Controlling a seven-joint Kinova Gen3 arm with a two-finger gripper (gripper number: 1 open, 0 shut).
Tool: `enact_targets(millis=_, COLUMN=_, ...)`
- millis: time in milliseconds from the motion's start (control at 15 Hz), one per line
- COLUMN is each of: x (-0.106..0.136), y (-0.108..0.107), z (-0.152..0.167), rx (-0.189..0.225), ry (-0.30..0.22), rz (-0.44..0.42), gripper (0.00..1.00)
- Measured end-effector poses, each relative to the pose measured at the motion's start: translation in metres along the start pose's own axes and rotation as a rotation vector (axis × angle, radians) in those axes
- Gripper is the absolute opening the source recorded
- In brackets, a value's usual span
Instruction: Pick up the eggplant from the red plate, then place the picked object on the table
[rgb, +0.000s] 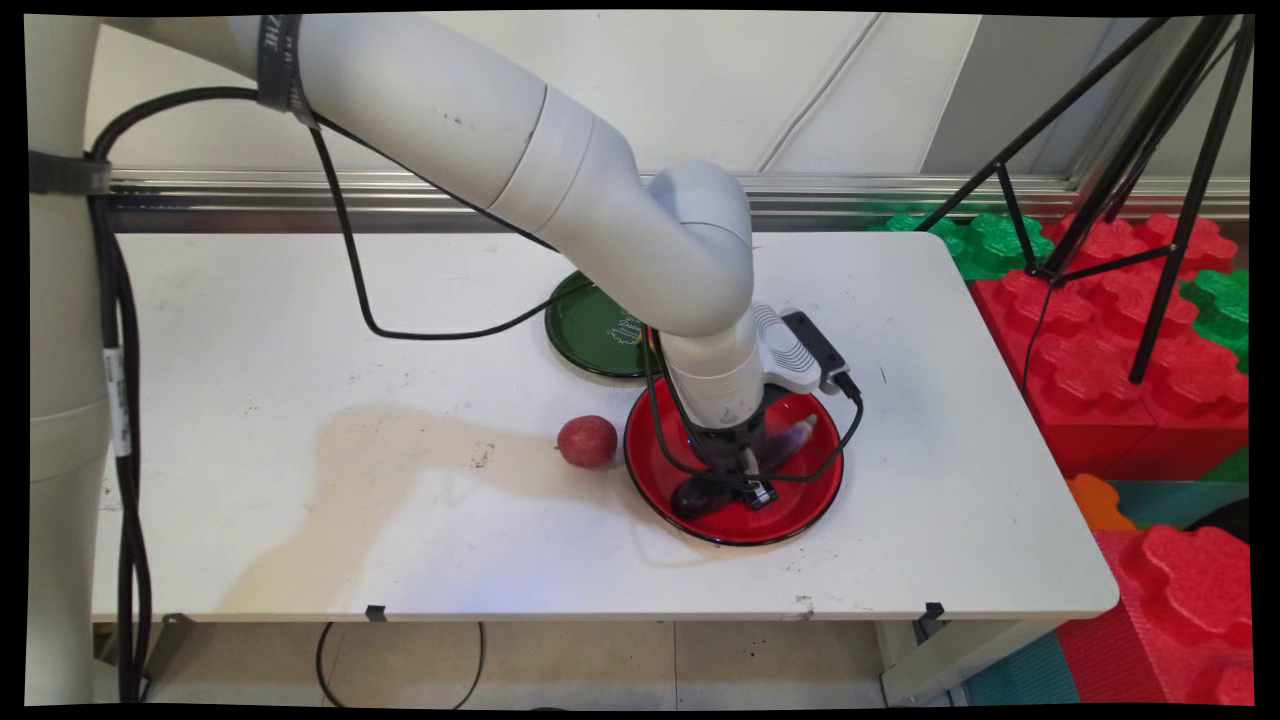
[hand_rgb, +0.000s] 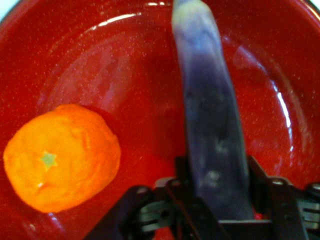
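White table (rgb: 300, 520) carries a red plate (rgb: 800, 505); the claw (rgb: 752, 490) sits low in it, clamped on an eggplant (hand_rgb: 212, 135). Beside it lies an orange (hand_rgb: 62, 157). Lifting straight up, I judge, avoids nudging it.

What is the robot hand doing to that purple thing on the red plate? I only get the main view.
Observer: In the hand view the gripper has its fingers against both sides of the eggplant.
Operator: Is anything else in there?
Observer: Yes, an orange, hidden from you by the arm.
Operator: Does it touch the eggplant?
Observer: No, bare red plate shows between them.
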Motion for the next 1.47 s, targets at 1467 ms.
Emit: enact_targets(millis=1467, x=-0.052, y=-0.068, z=-0.195, rx=0.167, ry=0.105, rz=-0.011, gripper=0.0)
